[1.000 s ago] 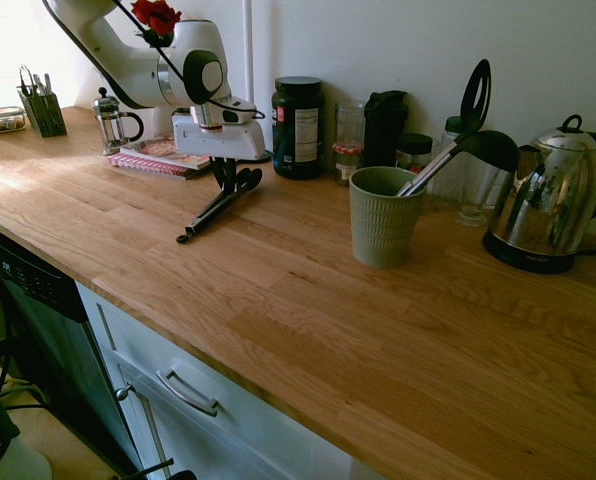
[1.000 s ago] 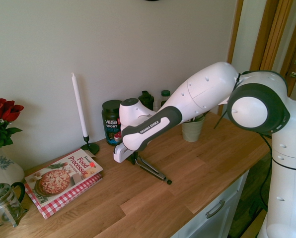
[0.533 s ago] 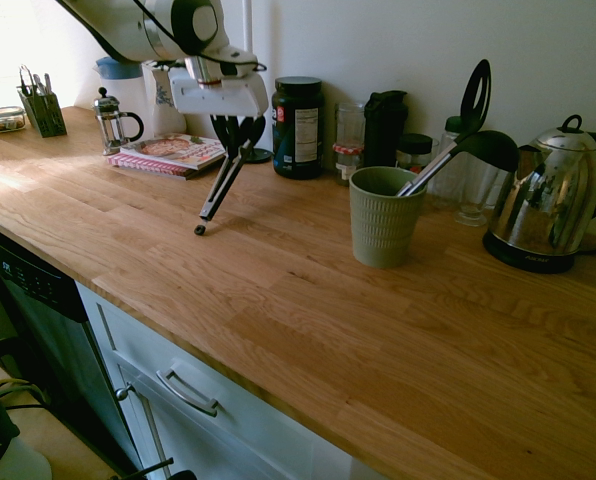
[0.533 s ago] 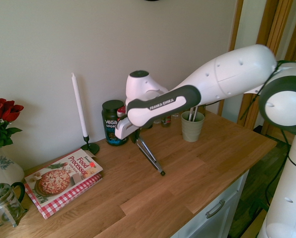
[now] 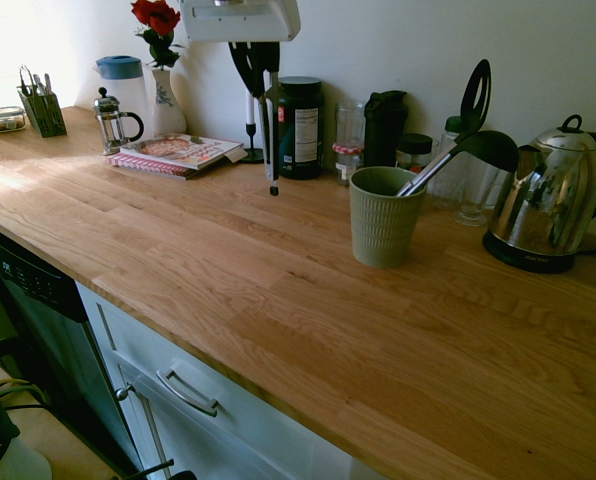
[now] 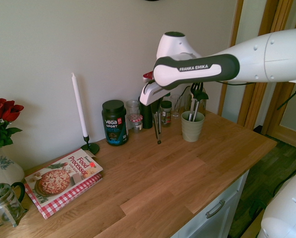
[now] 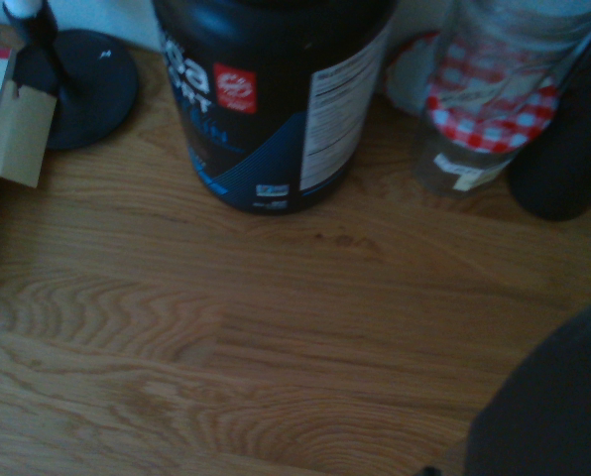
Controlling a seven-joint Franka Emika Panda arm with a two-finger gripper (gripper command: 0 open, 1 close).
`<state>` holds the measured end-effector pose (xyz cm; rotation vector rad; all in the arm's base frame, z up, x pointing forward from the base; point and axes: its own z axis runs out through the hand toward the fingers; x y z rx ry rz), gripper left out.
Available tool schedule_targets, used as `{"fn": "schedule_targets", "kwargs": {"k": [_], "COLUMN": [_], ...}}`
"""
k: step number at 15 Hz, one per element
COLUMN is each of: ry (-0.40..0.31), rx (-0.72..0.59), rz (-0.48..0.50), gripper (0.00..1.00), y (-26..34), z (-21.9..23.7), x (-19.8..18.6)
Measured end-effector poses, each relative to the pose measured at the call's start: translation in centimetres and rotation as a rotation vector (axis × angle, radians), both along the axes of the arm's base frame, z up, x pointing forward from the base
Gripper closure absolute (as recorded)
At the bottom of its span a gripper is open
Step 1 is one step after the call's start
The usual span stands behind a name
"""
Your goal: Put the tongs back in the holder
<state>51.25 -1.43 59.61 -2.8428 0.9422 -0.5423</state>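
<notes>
I have my two-finger pincer (image 5: 258,62) clenched on the joined end of the long slim black-and-silvery kitchen tongs (image 5: 269,125), so they hang from me with their long axis close to upright and their rounded black tips pointing down. In the first exterior view the tips stand clear of the oak-coloured wooden bench (image 5: 308,300), above its rear strip near the wall, just in front of the dark round tub with the printed label (image 5: 298,127).

The sage-green ribbed cylindrical holder (image 5: 382,216) stands on the bench further along the same rear strip, toward the shiny steel kettle (image 5: 543,200), well apart from the tongs. In the second exterior view the tongs (image 6: 157,125) hang beside the holder (image 6: 192,126) on the candle side, with a clear gap between them. A black ladle with a silvery handle (image 5: 456,155) leans in the cup already, its bowl out over the kettle-side rim, and a black slotted spatula (image 5: 474,95) rises behind it.

The move turns on this, I judge: the cup lies sideways from me along the wall, and the tips look low against its rim, so I would need height before crossing. The free mouth is on my near side.
</notes>
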Motion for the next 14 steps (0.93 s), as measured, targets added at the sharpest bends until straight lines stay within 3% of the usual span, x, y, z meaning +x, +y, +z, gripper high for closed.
{"fn": "schedule_targets", "kwargs": {"k": [6,14], "ry": [-0.140,-0.083], "rx": [-0.018,0.009], "rz": [-0.051,-0.084], "gripper": [1.00,1.00], "y": [-9.8,-19.4], "z": [10.9,8.2], "x": [-3.1,-3.2]}}
